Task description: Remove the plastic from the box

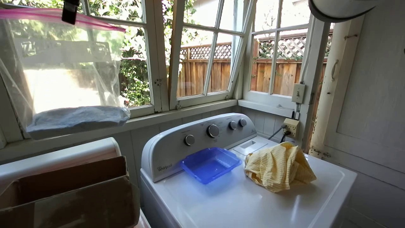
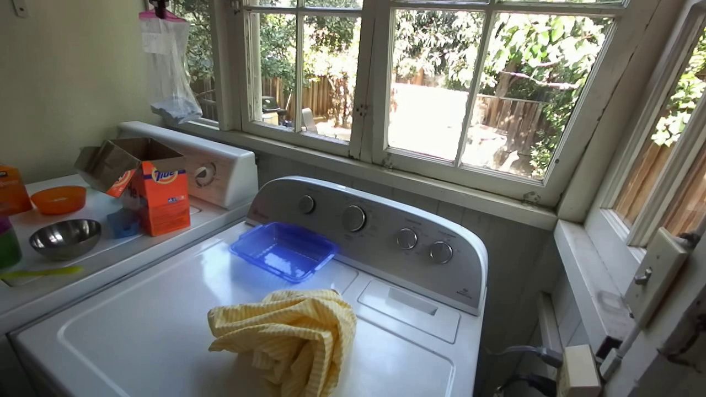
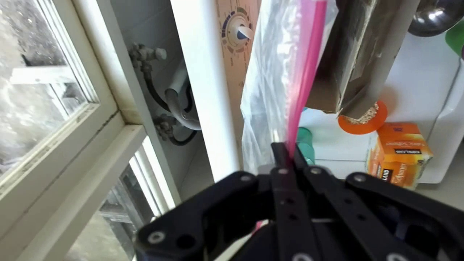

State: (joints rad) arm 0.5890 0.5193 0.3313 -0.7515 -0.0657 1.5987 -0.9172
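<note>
Upper left in an exterior view, the gripper (image 1: 69,21) is clamped on the pink top edge of the plastic bag (image 1: 71,74), which hangs clear and wrinkled in front of the window (image 1: 136,79), its bottom bulging with a pale blue mass (image 1: 79,117). At lower left of the frame, below the bag, stands the brown cardboard box (image 1: 85,202), open at the top. Mid-frame, a translucent blue tray (image 1: 210,167) sits on a white Whirlpool appliance (image 1: 246,209); further right lies a rumpled yellow striped cloth (image 1: 278,167)

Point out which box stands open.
The Tide box: its top gapes, inside showing; the Kirkland fabric softener box shows no opening in the wrist view.
</note>
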